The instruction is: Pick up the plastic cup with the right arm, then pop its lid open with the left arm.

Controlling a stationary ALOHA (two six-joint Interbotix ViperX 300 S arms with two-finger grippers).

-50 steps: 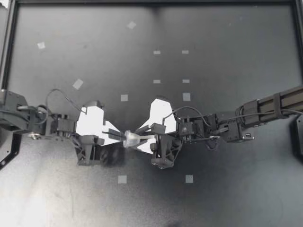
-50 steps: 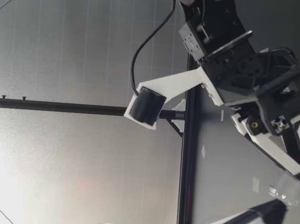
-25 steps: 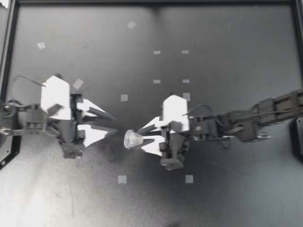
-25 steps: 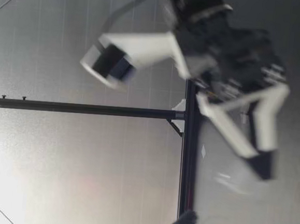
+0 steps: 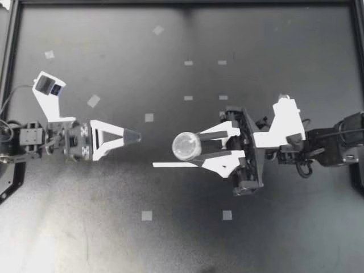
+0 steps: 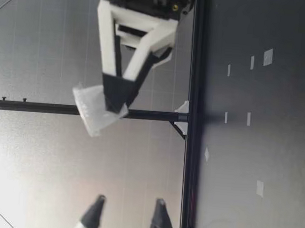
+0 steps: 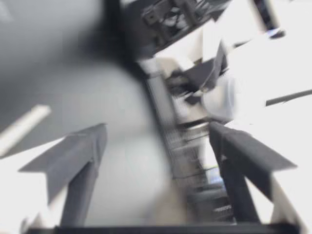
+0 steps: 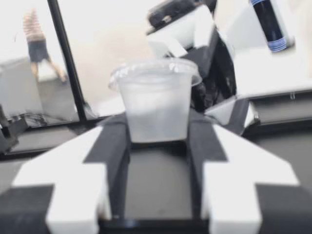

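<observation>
Top cam: overhead, straight down, covers the whole bench (image 5: 256,239) and both arms. Low cam: at bench height, looks across it. Wrist cams: close, look along left pincer (image 5: 136,136) and right pincer (image 5: 192,149). Top, low and right wrist views share the clear cup (image 5: 186,146).

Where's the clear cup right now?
Top view: the clear cup is clamped in my right gripper, raised off the table near its middle; my open left gripper faces it, apart.
</observation>
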